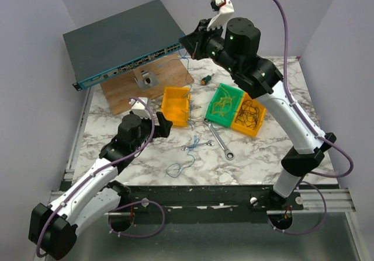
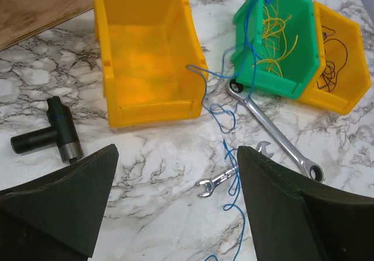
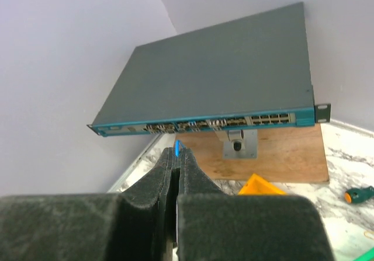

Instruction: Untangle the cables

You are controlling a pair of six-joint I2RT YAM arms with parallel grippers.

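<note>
As we are looking down from above, the marble desk [image 1: 263, 156] is carrying every item. At its far left corner a grey-teal network switch [image 1: 123, 39] is sitting tilted over a wooden board [image 1: 124, 93].

The right gripper [image 3: 177, 156] is hanging high in front of the switch ports. Its fingers [image 3: 158, 182] are pressing together and pinching one end of the blue cable [image 2: 227, 118]. The left gripper [image 2: 175, 173] is hovering low over the desk, with its fingers [image 2: 87, 191] standing wide apart and holding nothing.

We are seeing three bins near the centre. An empty yellow bin [image 2: 146, 56] is standing to the left. A green bin [image 2: 274, 83] is holding the yellow cables [image 2: 274, 36]. Another yellow bin [image 2: 357, 68], touching the green one, is holding the dark cables [image 2: 333, 68].

A long wrench [image 2: 274, 132] is lying with one end against the green bin, and a short wrench [image 2: 219, 181] is lying just beside it. The blue cable is running down from the right fingers past the yellow bin, crossing the short wrench, and looping loosely on the desk. A black threaded fitting [image 2: 49, 132] is resting left of the yellow bin, and a small screwdriver [image 1: 205, 79] is lying behind the bins.
</note>
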